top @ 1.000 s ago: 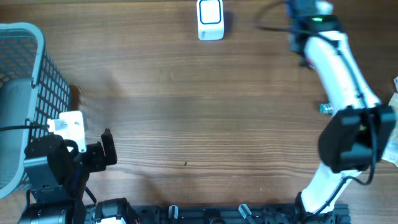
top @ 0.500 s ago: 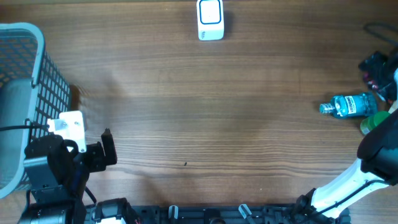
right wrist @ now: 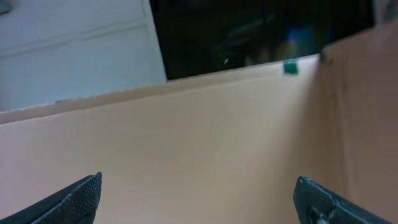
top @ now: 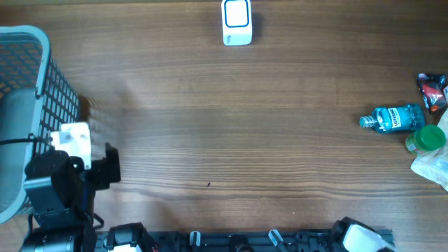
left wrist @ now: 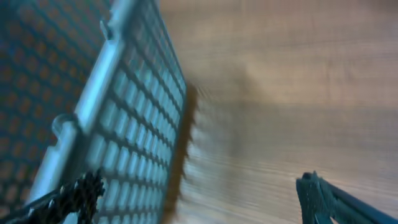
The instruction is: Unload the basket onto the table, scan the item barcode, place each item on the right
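Left arm sits folded at the lower-left table edge, wrist angled toward the right. Left gripper has its jaws spread wide, dark fingertips at opposite sides of the left wrist view. Right arm shows only its base at the bottom-right edge overhead. Right gripper is seen only in its wrist view, jaws spread wide, fingertips in the lower corners.

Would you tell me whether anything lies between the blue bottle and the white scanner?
Nothing visible does: only bare table lies between the blue bottle and the white scanner. The green-capped jar sits on the bottle's far side, away from that path.
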### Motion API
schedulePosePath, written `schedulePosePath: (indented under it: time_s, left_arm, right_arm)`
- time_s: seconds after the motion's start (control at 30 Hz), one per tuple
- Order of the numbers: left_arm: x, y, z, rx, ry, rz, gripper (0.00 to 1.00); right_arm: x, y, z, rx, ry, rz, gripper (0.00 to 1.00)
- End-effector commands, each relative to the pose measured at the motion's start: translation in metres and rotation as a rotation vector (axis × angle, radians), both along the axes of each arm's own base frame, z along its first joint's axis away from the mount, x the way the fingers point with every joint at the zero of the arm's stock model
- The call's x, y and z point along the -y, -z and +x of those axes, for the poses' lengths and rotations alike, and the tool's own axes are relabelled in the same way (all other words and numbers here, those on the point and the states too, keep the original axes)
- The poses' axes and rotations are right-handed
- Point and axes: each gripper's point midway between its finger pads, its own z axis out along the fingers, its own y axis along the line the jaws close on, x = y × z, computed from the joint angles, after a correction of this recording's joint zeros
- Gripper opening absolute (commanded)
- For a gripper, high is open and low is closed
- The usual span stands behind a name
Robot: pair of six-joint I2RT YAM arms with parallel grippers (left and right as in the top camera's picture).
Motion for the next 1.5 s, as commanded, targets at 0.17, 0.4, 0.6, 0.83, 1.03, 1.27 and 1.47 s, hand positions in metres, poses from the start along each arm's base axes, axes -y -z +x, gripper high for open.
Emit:
schedulePosePath:
  time_s: [0.17,0.4,0.6,0.83,1.03,1.27,1.47]
  left_arm:
    - [0.014,-0.116,0.05,0.512,0.125,0.063,1.0]
    - [0.033,-0.226,0.041,0.956,0.233,0.138,1.0]
    - [0.031,-0.182,0.052,0.779,0.23,0.093,1.0]
    - [0.038,-0.172,0.053,0.741,0.267,0.072,1.0]
    - [0.084,-0.181,0.026,0.785,0.528,0.029,1.0]
    - [0.086,-0.217,0.011,0.935,0.538,0.083,1.0]
    - [0.069,-0.223,0.007,0.96,0.43,0.109,1.0]
  right_arm:
    - [-0.008,-0.053,-0.034,0.237,0.023,-0.051,1.0]
    - [-0.057,-0.029,-0.043,0.149,-0.086,-0.17,1.0]
    - [-0.078,0.05,-0.092,0.04,-0.125,-0.167,1.0]
    - [-0.085,0.131,-0.129,0.036,-0.125,-0.166,1.0]
    - [-0.089,0.132,-0.191,0.169,-0.069,-0.181,1.0]
    - [-0.088,0.132,-0.248,0.287,0.004,-0.17,1.0]
    - [-0.095,0.137,-0.285,0.365,0.005,-0.18,1.0]
